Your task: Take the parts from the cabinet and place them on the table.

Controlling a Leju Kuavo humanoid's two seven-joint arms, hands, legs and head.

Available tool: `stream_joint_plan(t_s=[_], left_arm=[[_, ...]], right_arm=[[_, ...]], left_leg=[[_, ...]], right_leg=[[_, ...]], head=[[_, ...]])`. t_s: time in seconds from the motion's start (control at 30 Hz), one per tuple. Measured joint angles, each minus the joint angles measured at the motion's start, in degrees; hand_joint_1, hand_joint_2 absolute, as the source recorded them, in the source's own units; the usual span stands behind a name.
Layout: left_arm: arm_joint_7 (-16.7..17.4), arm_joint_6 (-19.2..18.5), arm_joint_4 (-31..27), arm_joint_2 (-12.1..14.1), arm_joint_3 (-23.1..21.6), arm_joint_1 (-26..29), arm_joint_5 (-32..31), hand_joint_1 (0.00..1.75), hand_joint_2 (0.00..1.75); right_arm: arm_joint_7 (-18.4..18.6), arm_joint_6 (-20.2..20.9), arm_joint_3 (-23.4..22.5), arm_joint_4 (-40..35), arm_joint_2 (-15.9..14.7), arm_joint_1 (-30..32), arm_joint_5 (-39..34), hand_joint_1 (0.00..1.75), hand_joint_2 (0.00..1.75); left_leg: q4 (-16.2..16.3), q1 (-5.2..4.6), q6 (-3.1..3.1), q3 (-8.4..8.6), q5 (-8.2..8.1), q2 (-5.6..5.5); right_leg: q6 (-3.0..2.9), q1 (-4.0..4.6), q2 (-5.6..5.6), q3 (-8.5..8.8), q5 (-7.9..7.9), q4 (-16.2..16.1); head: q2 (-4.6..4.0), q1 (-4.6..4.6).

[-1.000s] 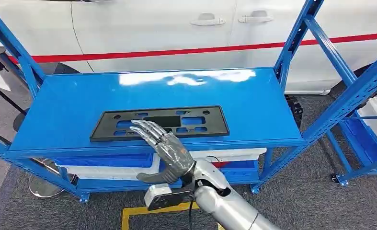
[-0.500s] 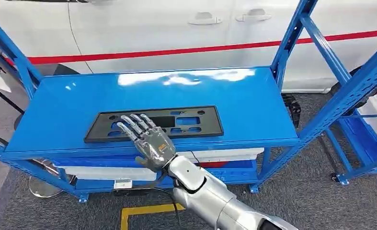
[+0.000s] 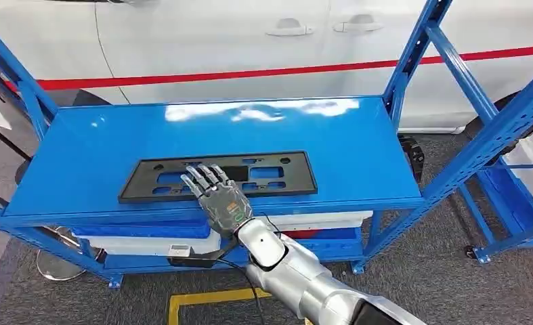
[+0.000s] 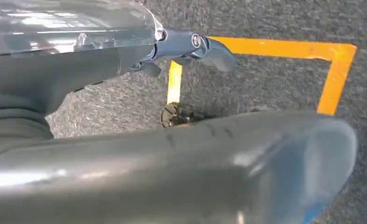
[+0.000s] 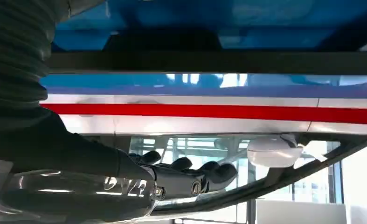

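since half a second ago the right hand (image 3: 221,196) has slid a little to the right along the near edge of the black plate (image 3: 218,175), its fingers staying flat and spread over that edge. it grips nothing yet: palm down, fingers straight, resting on or just above the plate. the left hand (image 4: 190,46) hangs over the grey floor, holding nothing as far as the left wrist view shows.

the blue shelf (image 3: 358,142) carries the plate flat near its front edge. the plate looks like thin, stiff plastic with cut-out holes: light, but long enough to tip if held at one end. lying flat on a glossy top, it likely needs dragging over the front edge, then pinching mid-length.
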Motion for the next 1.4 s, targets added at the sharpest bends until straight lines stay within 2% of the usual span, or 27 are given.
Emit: stream_joint_plan(t_s=[0.07, 0.1, 0.17, 0.2, 0.23, 0.27, 0.3, 0.37, 0.4, 0.5, 0.57, 0.6, 0.67, 0.7, 0.77, 0.8, 0.83, 0.9, 0.93, 1.07, 1.1, 1.13, 1.23, 1.27, 1.3, 1.33, 1.4], left_arm=[[0.0, 0.0, 0.0, 0.0, 0.0, 0.0, -0.1, 0.00, 0.00], [0.0, 0.0, 0.0, 0.0, 0.0, -0.1, -0.2, 0.00, 0.00], [0.0, 0.0, 0.0, 0.1, 0.0, -0.1, -0.3, 0.00, 0.00], [0.0, 0.0, 0.0, 0.2, 0.0, -0.1, -0.4, 0.00, 0.00], [0.0, 0.0, 0.0, 0.2, 0.0, -0.1, -0.5, 0.00, 0.00], [0.0, 0.0, 0.0, 0.3, 0.0, -0.1, -0.6, 0.00, 0.00], [0.0, 0.0, 0.0, 0.3, 0.0, -0.1, -0.7, 0.00, 0.00], [0.0, 0.0, 0.0, 0.3, 0.0, -0.1, -1.0, 0.00, 0.00], [0.0, 0.0, 0.0, 0.3, 0.0, -0.2, -1.1, 0.00, 0.00], [0.0, 0.0, 0.0, 0.3, 0.0, -0.2, -1.6, 0.00, 0.00], [-0.1, -0.3, 0.0, 0.6, 0.0, -0.3, -1.8, 0.00, 0.00], [-0.2, -0.4, 0.0, 0.7, 0.0, -0.3, -1.9, 0.00, 0.00], [0.0, -0.4, 0.0, 0.7, 0.0, -0.3, -2.3, 0.00, 0.00], [0.0, -0.4, 0.0, 0.7, -0.1, -0.3, -2.3, 0.00, 0.00], [0.3, -0.2, 0.0, 0.8, -0.1, -0.3, -2.2, 0.00, 0.00], [0.6, -0.1, 0.0, 0.8, 0.0, -0.3, -2.2, 0.00, 0.00], [0.7, 0.0, 0.0, 0.9, 0.0, -0.3, -2.2, 0.00, 0.00], [0.9, 0.1, 0.0, 1.2, 0.0, -0.4, -2.1, 0.00, 0.00], [0.9, 0.1, 0.0, 1.2, -0.1, -0.5, -2.1, 0.00, 0.00], [1.0, 0.0, 0.0, 1.3, -0.1, -0.8, -2.2, 0.00, 0.00], [1.0, -0.1, 0.0, 1.3, -0.1, -0.8, -2.3, 0.00, 0.00], [0.9, -0.2, 0.1, 1.3, -0.1, -0.9, -2.4, 0.00, 0.00], [0.9, -0.3, 0.1, 1.4, -0.1, -1.0, -2.4, 0.00, 0.00], [0.9, -0.3, 0.1, 1.4, -0.1, -1.0, -2.4, 0.00, 0.00], [0.9, -0.3, 0.1, 1.4, -0.1, -1.0, -2.4, 0.00, 0.00], [0.9, -0.3, 0.1, 1.4, -0.1, -1.0, -2.4, 0.00, 0.00], [0.7, -0.3, 0.1, 1.4, -0.1, -1.0, -2.5, 0.00, 0.00]], right_arm=[[0.0, 0.0, 0.0, 0.6, 0.1, -0.4, 0.1, 0.00, 1.75], [0.0, 0.0, 0.0, 0.7, 0.1, -0.6, 0.1, 0.00, 1.75], [0.2, 0.0, 0.0, 1.2, 0.1, -0.7, 0.3, 0.00, 1.75], [0.5, 0.1, 0.0, 1.6, 0.1, -0.7, 0.4, 0.00, 1.75], [1.3, 0.2, 0.0, 2.1, 0.1, -0.7, 0.7, 0.00, 1.75], [1.7, 0.2, 0.0, 2.4, 0.1, -0.7, 1.0, 0.00, 1.75], [2.2, 0.2, -0.2, 2.6, 0.1, -0.8, 1.1, 0.00, 1.75], [2.7, 0.1, -0.5, 3.0, 0.1, -1.4, 1.1, 0.00, 1.75], [3.2, 0.1, -0.8, 3.2, 0.1, -1.8, 1.1, 0.00, 1.75], [4.1, 0.4, -1.5, 3.6, 0.1, -2.6, 1.0, 0.00, 1.75], [4.4, 0.7, -2.1, 3.8, 0.2, -3.4, 0.5, 0.00, 1.75], [4.4, 0.9, -2.3, 3.9, 0.3, -4.0, 0.3, 0.00, 1.75], [4.5, 1.7, -2.6, 3.9, 0.5, -4.9, -0.2, 0.00, 1.75], [4.6, 1.8, -2.6, 3.9, 0.5, -5.0, -0.4, 0.00, 1.75], [4.9, 2.3, -2.6, 3.9, 0.5, -4.9, -0.8, 0.00, 1.75], [5.0, 2.6, -2.6, 3.9, 0.5, -4.9, -1.0, 0.00, 1.75], [5.1, 2.6, -2.5, 3.9, 0.5, -5.0, -1.3, 0.00, 1.75], [5.3, 3.0, -2.5, 3.8, 0.7, -5.3, -1.9, 0.00, 1.75], [5.4, 3.2, -2.5, 3.8, 0.7, -5.5, -2.0, 0.00, 1.75], [6.0, 3.4, -2.4, 3.8, 0.7, -5.7, -2.3, 0.00, 1.75], [6.3, 3.4, -2.4, 3.8, 0.7, -5.9, -2.3, 0.00, 1.75], [6.3, 3.4, -2.4, 3.9, 0.7, -6.0, -2.3, 0.00, 1.75], [6.3, 3.4, -2.4, 4.2, 0.7, -6.1, -2.1, 0.00, 1.75], [6.3, 3.4, -2.4, 4.4, 0.7, -6.1, -2.1, 0.00, 1.75], [6.3, 3.4, -2.3, 4.5, 0.7, -6.0, -2.1, 0.00, 1.75], [6.4, 3.4, -2.3, 4.6, 0.7, -6.1, -1.9, 0.00, 1.75], [7.5, 3.8, -2.1, 4.8, 0.7, -6.2, -0.9, 0.00, 1.75]], left_leg=[[-0.7, 0.55, 0.86, 0.25, 0.50, 0.10], [-0.7, 0.53, 1.24, 0.24, 0.50, 0.15], [-0.7, 0.48, 1.42, 0.19, 0.46, 0.19], [-0.6, 0.46, 1.44, 0.19, 0.44, 0.20], [-0.6, 0.46, 1.44, 0.20, 0.44, 0.19], [-0.6, 0.46, 1.43, 0.26, 0.42, 0.14], [-0.6, 0.45, 1.39, 0.36, 0.38, 0.05], [-0.6, 0.40, 1.18, 0.69, 0.21, -0.04], [-0.7, 0.25, 0.94, 0.65, 0.14, -0.05], [-0.9, 0.20, 0.01, 0.58, 0.25, -0.01], [-0.7, 0.36, -0.61, 0.54, -0.24, 0.03], [1.0, 0.32, -0.84, -0.02, -1.52, 0.10], [9.5, 0.46, -1.30, -3.93, -5.99, 0.09], [12.7, 0.46, -1.46, -5.47, -7.30, 0.10], [17.2, 0.46, -1.64, -7.68, -8.35, 0.10], [16.9, 0.46, -1.67, -7.65, -7.37, 0.10], [13.7, 0.47, -1.65, -6.23, -5.14, 0.11], [2.8, 0.52, -1.49, -0.91, 0.40, 0.20], [0.1, 0.43, -1.25, 0.53, -0.08, 0.22], [-0.3, -0.04, 0.20, 0.25, 0.17, 0.02], [-0.9, 0.52, 0.79, 0.46, 0.54, 0.10], [-1.0, 0.46, 1.13, 0.50, 0.64, 0.12], [-0.9, 0.38, 1.56, 0.32, 0.61, 0.23], [-0.9, 0.36, 1.56, 0.29, 0.61, 0.23], [-0.8, 0.36, 1.57, 0.29, 0.59, 0.21], [-0.8, 0.34, 1.57, 0.32, 0.55, 0.16], [-0.7, 0.28, 1.36, 0.69, 0.37, -0.04]], right_leg=[[0.77, -0.13, 0.00, -0.18, -0.89, 0.9], [1.03, -0.16, -0.07, -1.28, -2.56, 3.1], [1.50, -0.40, -0.07, -5.48, -6.90, 12.1], [1.64, -0.45, -0.07, -7.46, -8.12, 16.0], [1.68, -0.48, -0.07, -8.56, -8.11, 17.9], [1.62, -0.49, -0.07, -8.21, -6.61, 16.8], [1.41, -0.48, -0.07, -6.46, -3.92, 12.9], [0.65, -0.33, -0.07, -1.45, 1.11, 2.5], [0.30, 0.01, -0.04, -0.20, 0.27, 0.5], [-0.01, 0.35, 0.11, -0.51, 0.50, -0.1], [-0.81, -0.46, -0.03, 0.01, 1.11, -1.2], [-1.12, -0.45, -0.03, 0.10, 1.18, -1.3], [-1.40, -0.35, -0.11, 0.07, 1.13, -1.3], [-1.43, -0.31, -0.14, 0.05, 1.11, -1.3], [-1.46, -0.23, -0.18, 0.01, 1.08, -1.2], [-1.46, -0.23, -0.17, 0.03, 1.06, -1.2], [-1.42, -0.25, -0.13, 0.10, 0.99, -1.1], [-1.07, -0.33, -0.01, 0.30, 0.63, -0.7], [-0.75, -0.12, 0.03, 0.17, 0.41, -0.5], [0.14, 0.05, 0.05, -0.20, 0.66, -0.4], [0.52, 0.08, 0.07, -0.40, 0.22, -0.1], [0.75, -0.02, -0.01, -0.78, -0.91, 1.2], [1.36, -0.37, -0.04, -6.86, -7.29, 14.2], [1.43, -0.43, -0.05, -8.36, -7.97, 17.1], [1.43, -0.46, -0.05, -8.76, -7.32, 17.7], [1.31, -0.46, -0.05, -7.90, -5.53, 15.6], [0.58, -0.34, -0.04, -2.66, 0.13, 4.9]], head=[[0.00, 0.00], [0.00, 0.04], [0.00, 0.00], [0.00, 0.02], [0.00, 0.00], [0.00, 0.02], [0.00, 0.02], [0.00, 0.02], [0.00, -0.02], [0.00, 0.00], [0.00, -0.02], [0.00, -0.07], [0.00, -0.11], [0.00, -0.09], [0.00, -0.09], [0.00, -0.11], [0.00, -0.11], [0.00, -0.09], [0.00, -0.09], [0.00, 0.00], [0.00, 0.00], [0.00, 0.04], [0.00, 0.02], [0.00, 0.04], [0.00, 0.04], [0.00, 0.04], [0.00, 0.04]])
